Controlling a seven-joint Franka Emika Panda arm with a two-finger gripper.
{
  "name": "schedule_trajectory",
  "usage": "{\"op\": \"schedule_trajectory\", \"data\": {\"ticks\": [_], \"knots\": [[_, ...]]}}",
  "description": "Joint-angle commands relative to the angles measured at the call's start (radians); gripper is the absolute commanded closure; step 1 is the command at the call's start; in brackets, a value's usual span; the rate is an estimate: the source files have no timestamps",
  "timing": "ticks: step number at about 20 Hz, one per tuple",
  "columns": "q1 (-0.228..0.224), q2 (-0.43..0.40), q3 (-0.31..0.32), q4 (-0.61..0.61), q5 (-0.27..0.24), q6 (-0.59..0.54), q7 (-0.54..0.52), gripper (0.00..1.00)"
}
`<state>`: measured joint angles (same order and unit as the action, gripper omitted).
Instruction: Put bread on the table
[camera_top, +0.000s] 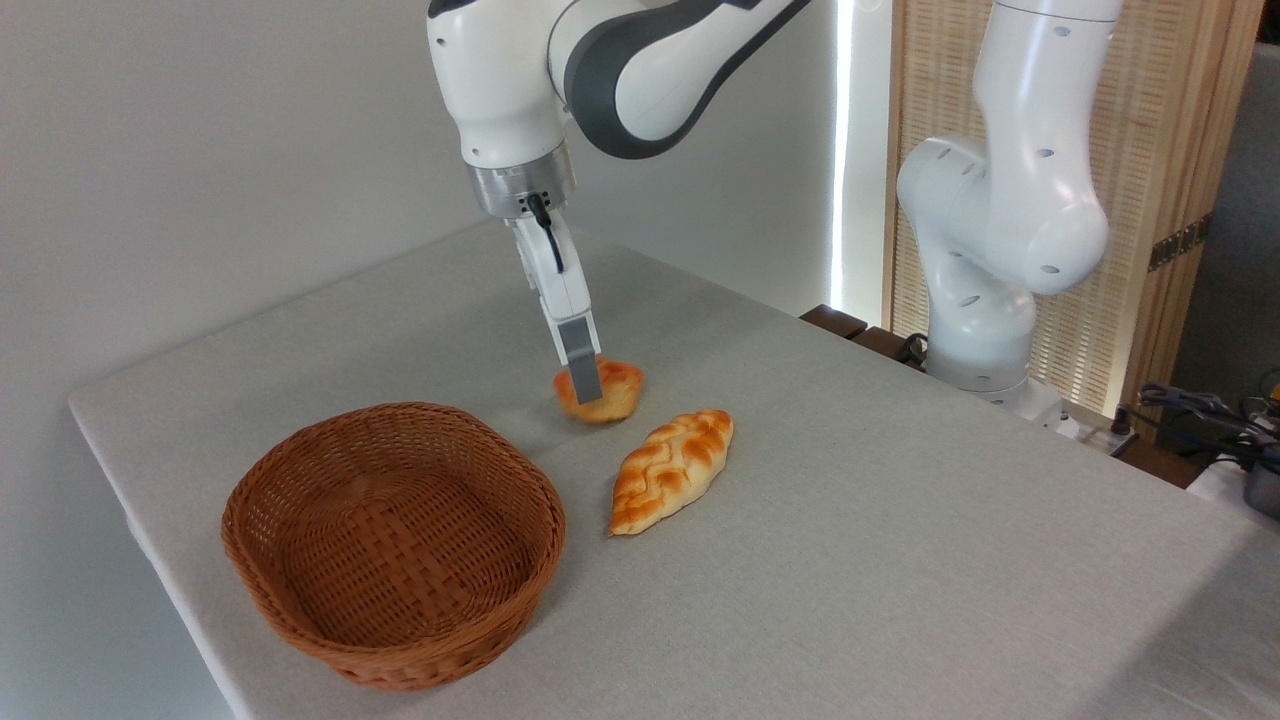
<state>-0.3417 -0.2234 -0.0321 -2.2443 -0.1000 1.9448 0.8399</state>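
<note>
Bread, a small golden bun, sits low at the table, being released from the gripper's narrow fingers. Braided loaf lies at its four o'clock; wicker basket at seven o'clock.

bright, even light, soft shadows, glaring window strip.

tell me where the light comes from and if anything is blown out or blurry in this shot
Fixed camera view: a bright vertical strip behind the arm is blown out; soft shadows fall toward the viewer under the wicker basket and braided loaf; the gripper on the bread looks sharp, without motion blur.
</note>
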Motion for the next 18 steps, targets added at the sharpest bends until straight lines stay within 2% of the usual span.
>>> {"op": "schedule_trajectory", "data": {"ticks": [1, 3, 5, 6, 9, 13, 15, 18], "knots": [[-0.01, 0.007, 0.014, 0.002, -0.024, 0.017, -0.001, 0.0], [0.001, 0.006, 0.021, 0.023, -0.036, 0.016, -0.002, 0.0], [0.007, 0.01, 0.053, 0.089, -0.04, 0.011, -0.019, 0.0], [0.024, 0.018, 0.067, 0.132, -0.041, 0.009, -0.045, 0.0], [0.117, 0.076, 0.061, 0.296, -0.037, -0.035, -0.093, 0.0], [0.196, 0.2, 0.06, 0.539, -0.023, -0.167, -0.094, 0.0], [0.205, 0.242, 0.061, 0.623, -0.021, -0.222, -0.094, 0.0], [0.219, 0.243, 0.06, 0.632, -0.018, -0.248, -0.094, 0.0]]}}
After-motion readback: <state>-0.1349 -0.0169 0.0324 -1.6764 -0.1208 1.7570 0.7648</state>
